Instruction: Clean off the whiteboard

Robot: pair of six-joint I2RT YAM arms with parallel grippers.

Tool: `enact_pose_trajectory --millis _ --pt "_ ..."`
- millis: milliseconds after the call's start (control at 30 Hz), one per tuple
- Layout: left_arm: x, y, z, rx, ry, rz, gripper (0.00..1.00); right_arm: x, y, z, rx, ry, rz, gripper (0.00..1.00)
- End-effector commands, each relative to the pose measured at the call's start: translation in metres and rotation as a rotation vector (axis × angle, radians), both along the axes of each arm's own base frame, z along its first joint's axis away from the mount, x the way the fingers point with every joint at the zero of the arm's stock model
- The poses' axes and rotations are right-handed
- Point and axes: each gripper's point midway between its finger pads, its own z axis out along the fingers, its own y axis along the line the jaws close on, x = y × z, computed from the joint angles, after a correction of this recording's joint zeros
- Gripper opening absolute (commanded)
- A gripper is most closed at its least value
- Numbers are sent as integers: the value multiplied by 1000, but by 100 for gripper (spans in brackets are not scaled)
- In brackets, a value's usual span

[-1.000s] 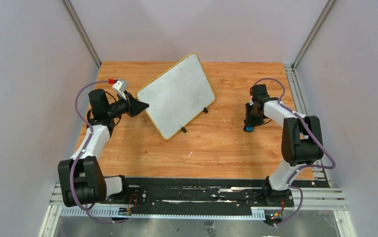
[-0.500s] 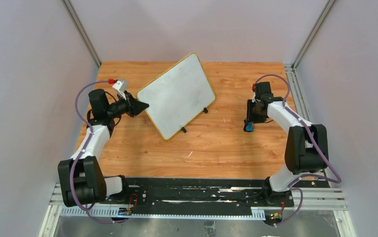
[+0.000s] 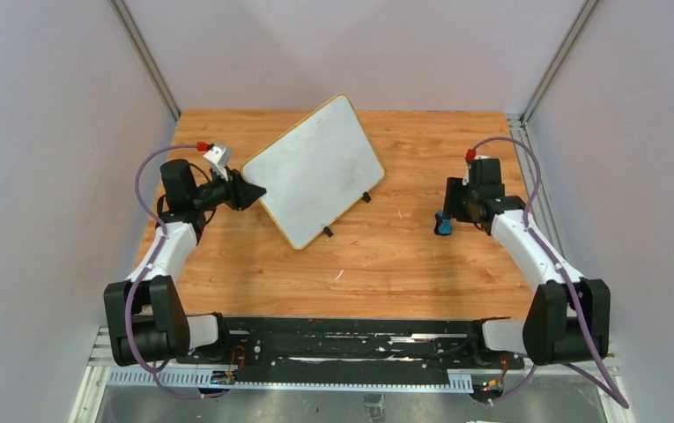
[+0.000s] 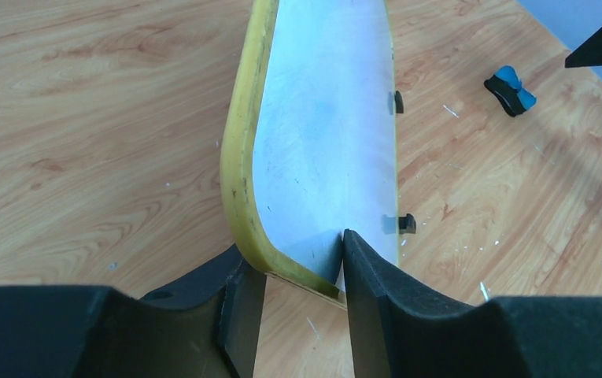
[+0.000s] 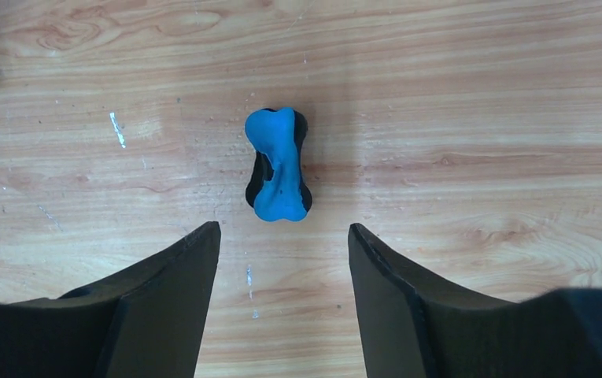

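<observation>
The left arm [image 3: 167, 251] and right arm [image 3: 527, 247] have white links between bulky black joints, on a black base rail [image 3: 351, 339]. A purple cable [image 3: 139, 181] loops along each, with a red cap [image 3: 201, 145] at the wrist. The left claw [image 4: 301, 268] and right claw [image 5: 282, 252] have matte black, wedge-shaped fingers [image 5: 164, 307].

We see a small blue-and-black eraser [image 5: 277, 165] lying flat on the light wooden table [image 5: 478, 94], with a few white flecks [image 5: 116, 128] scattered on the wood near it, and plain pale walls [image 3: 51, 132] enclosing three sides.
</observation>
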Motion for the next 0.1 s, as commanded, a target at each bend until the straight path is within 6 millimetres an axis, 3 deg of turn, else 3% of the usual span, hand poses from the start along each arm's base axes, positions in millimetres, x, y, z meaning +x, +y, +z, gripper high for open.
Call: enact_pose_trajectory --millis 0,67 --pt "1 5 -11 39 14 24 44 6 -9 18 -2 -124 -69 61" --pt "1 5 -12 38 14 22 44 5 -13 22 -13 -133 -86 62"
